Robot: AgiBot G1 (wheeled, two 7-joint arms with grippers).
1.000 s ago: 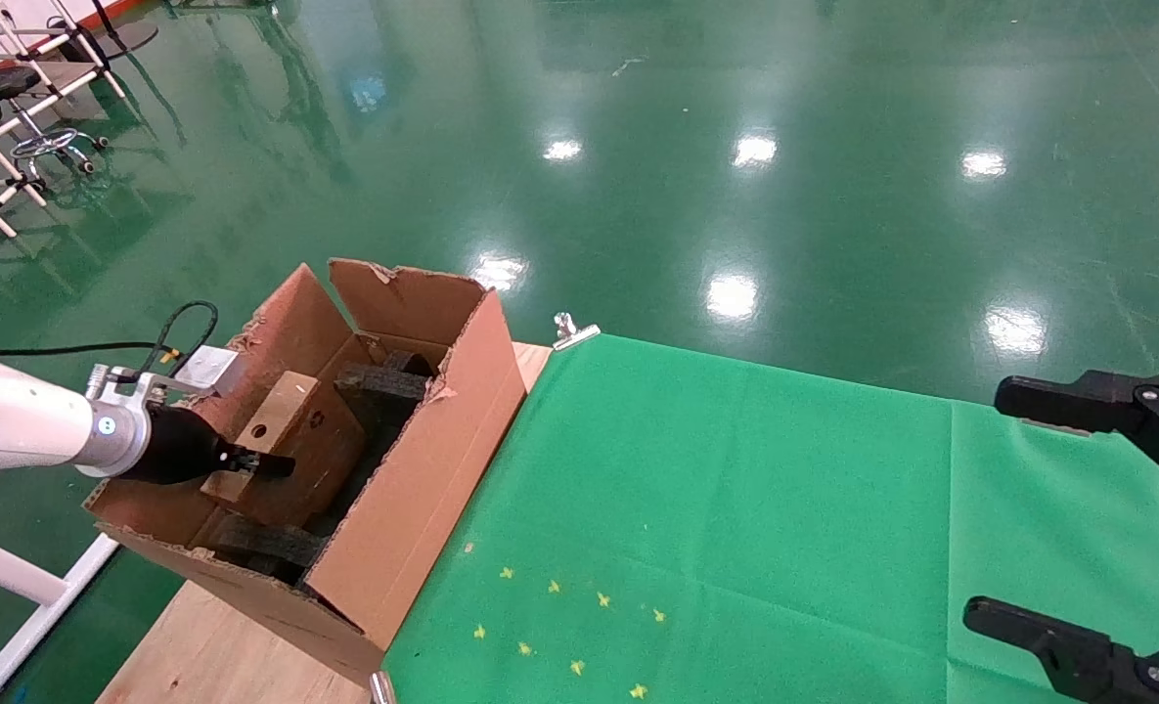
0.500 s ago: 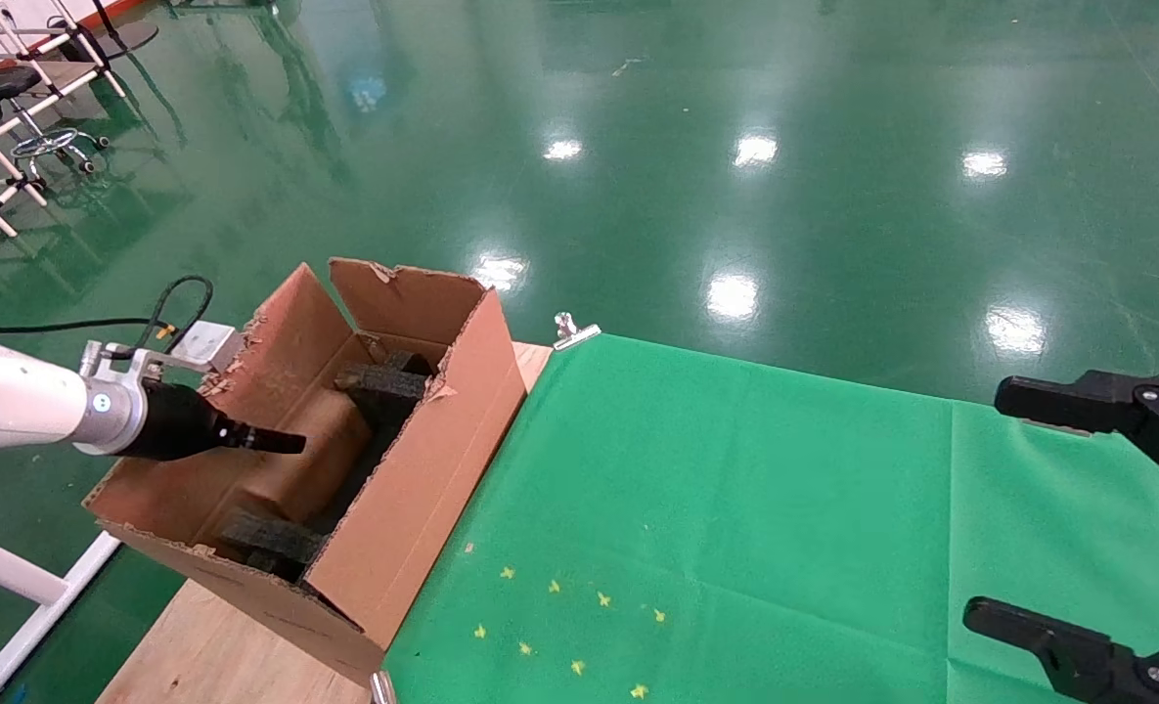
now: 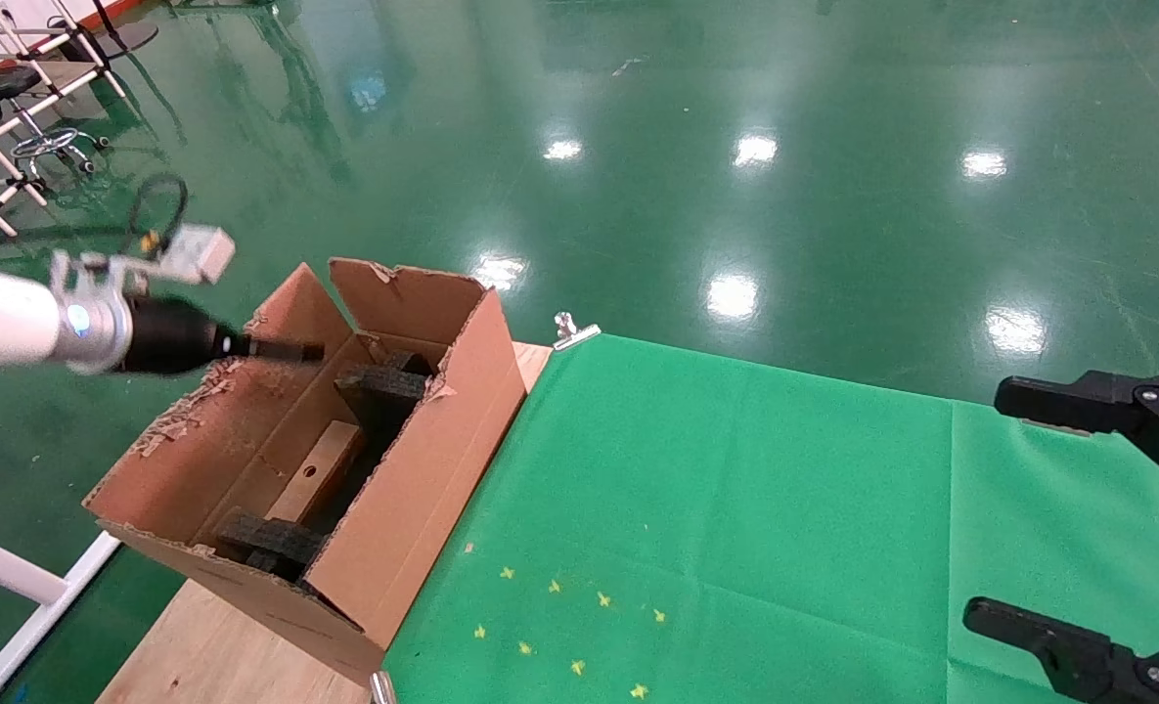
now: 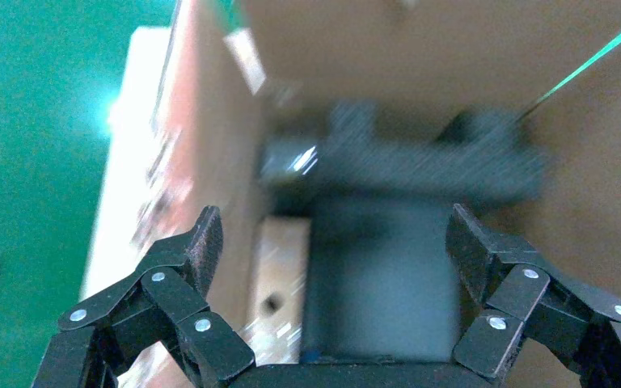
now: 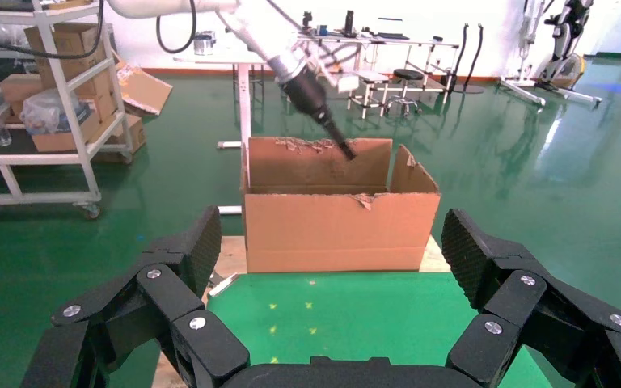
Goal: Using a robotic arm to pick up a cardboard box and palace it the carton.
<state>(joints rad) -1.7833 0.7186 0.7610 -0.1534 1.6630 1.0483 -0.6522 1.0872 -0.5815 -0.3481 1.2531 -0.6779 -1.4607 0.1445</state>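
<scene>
Left pincer (image 3: pixel 290 349), spread empty, above the carton's (image 3: pixel 423 489) ragged flap edge.

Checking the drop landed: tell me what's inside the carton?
Inside the carton: the cardboard box standing between two black foam blocks. The near wall hides the floor. The open left gripper hovers above.

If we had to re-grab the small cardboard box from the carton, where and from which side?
From straight above, jaws across its narrow width. The cardboard box stands on edge in the carton, holed face up, between two black foam blocks at its ends, close along one carton wall, so clearance there looks tight. The left gripper is open above the carton rim.
</scene>
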